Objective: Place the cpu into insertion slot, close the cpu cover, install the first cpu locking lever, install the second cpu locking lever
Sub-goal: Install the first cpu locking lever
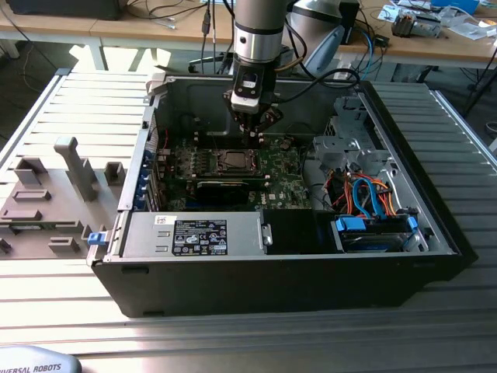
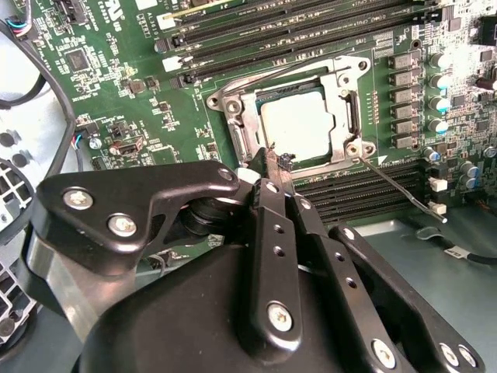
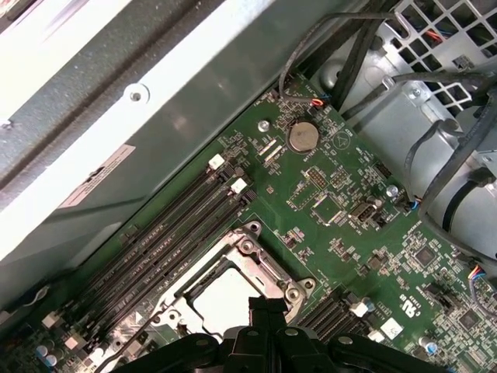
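Silver-grey cpu [image 2: 299, 124] lies under the closed cpu cover [image 2: 342, 101]; tool [image 2: 273, 161], fingers pressed together, at its edge.

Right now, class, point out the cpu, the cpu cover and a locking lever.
cpu [image 2: 299, 124], second wrist view, middle of metal top.
cpu cover [image 2: 340, 89], second wrist view, frame's side bar.
locking lever [image 2: 397, 184], second wrist view, middle of rod.

An open black computer case [image 1: 287, 287] lies on a ribbed aluminium table [image 1: 248, 342] in the middle of the exterior view. In the case's lower left sits a grey power supply [image 1: 194, 233]. At its lower right, blue and orange cables [image 1: 371, 194] run above a drive bay [image 1: 373, 233]. A long black card [image 1: 221, 189] crosses the green motherboard [image 1: 283, 172]. A grey parts fixture [image 1: 54, 202] lies at the exterior view's left. The first wrist view shows a coin cell battery [image 3: 304, 136], and the second wrist view shows black memory slots [image 2: 311, 23].
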`<state>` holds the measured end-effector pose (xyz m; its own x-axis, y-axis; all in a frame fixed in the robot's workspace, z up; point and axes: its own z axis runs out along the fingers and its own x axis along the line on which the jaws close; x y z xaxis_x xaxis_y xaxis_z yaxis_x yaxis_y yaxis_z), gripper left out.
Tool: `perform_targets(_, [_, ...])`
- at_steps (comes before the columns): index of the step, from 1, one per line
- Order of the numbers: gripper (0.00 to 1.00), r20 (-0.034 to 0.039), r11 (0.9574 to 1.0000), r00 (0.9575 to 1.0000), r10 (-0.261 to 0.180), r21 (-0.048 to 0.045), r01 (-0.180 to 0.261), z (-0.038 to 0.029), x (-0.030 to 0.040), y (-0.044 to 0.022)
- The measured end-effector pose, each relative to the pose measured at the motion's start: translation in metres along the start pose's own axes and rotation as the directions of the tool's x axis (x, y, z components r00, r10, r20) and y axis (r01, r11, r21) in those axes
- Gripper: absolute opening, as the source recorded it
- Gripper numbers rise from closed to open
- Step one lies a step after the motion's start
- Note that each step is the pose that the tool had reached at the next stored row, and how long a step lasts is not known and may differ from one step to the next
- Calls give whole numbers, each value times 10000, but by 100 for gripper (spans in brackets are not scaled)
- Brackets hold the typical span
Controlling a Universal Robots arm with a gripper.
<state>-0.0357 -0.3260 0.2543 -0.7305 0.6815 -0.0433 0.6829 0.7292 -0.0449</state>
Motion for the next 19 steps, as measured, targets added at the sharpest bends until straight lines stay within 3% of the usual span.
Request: perform_targets(19, [11,11,9997,9997,-224,-10,224,0,0,0])
